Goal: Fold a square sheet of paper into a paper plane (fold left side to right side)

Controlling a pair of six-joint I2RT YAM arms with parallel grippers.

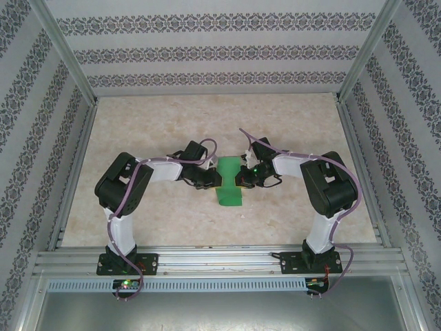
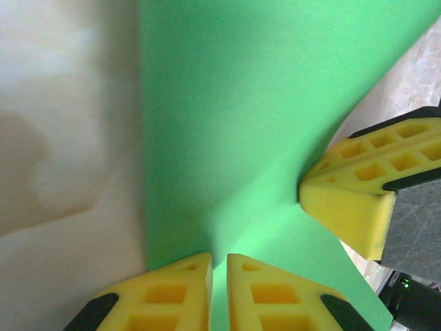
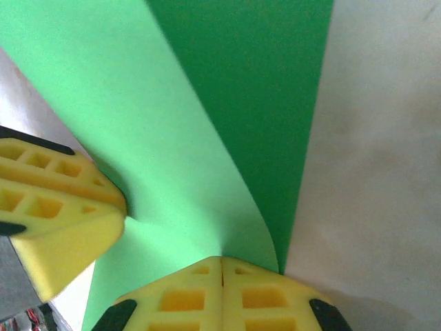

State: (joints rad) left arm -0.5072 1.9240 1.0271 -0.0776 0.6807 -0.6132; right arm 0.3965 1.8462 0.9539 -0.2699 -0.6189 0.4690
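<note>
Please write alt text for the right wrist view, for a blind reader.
The right gripper is shut on the edge of the green paper, which curls upward. The yellow tip of the left gripper touches the paper at left; the beige table lies at right.

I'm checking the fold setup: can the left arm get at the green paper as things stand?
Looks like yes. The left hand is right at the green paper, its fingers part open at the sheet's edge. The right hand pinches the opposite side and does not block it.
</note>
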